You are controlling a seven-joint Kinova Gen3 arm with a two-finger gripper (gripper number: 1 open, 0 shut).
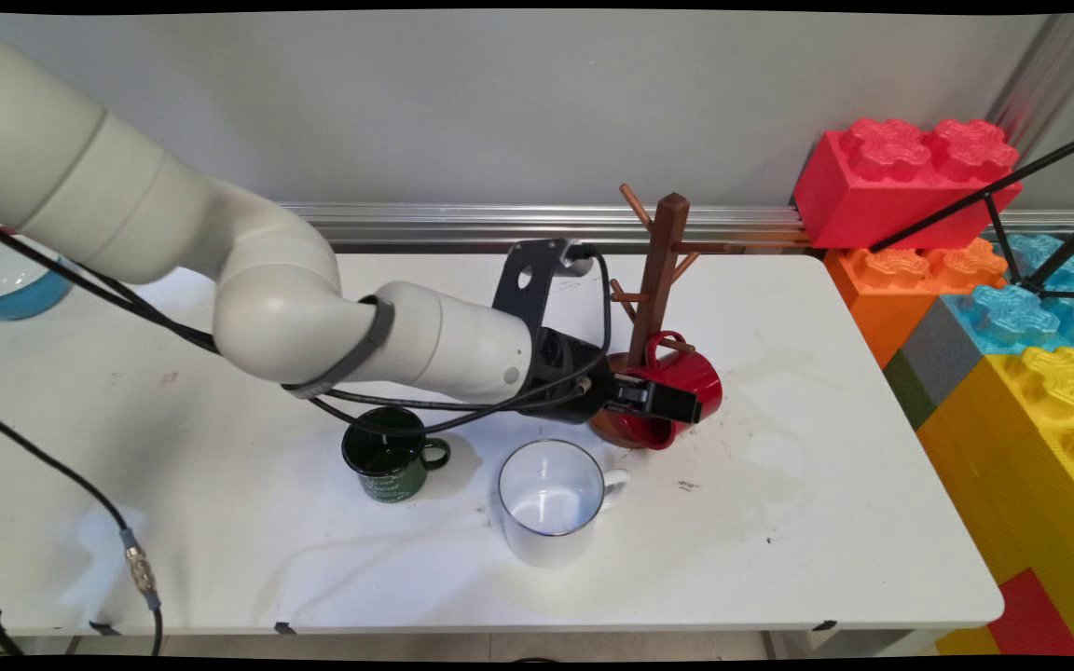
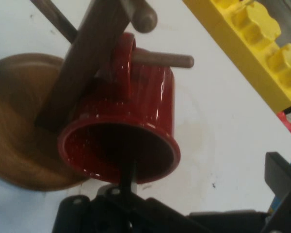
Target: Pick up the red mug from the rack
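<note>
The white arm (image 1: 248, 289) enters from the upper left, bends at a rounded elbow and runs low and nearly level toward the right. Black cables (image 1: 406, 410) loop beneath its forearm. The black two-finger gripper (image 1: 658, 401) points right; its fingers stand parted, one finger (image 2: 281, 179) visible at the hand view's right edge.

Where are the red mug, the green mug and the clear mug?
Red mug (image 1: 697, 375): main view, its side.
Green mug (image 1: 394, 471): main view, its front wall.
Clear mug (image 1: 551, 522): main view, its near wall.
</note>
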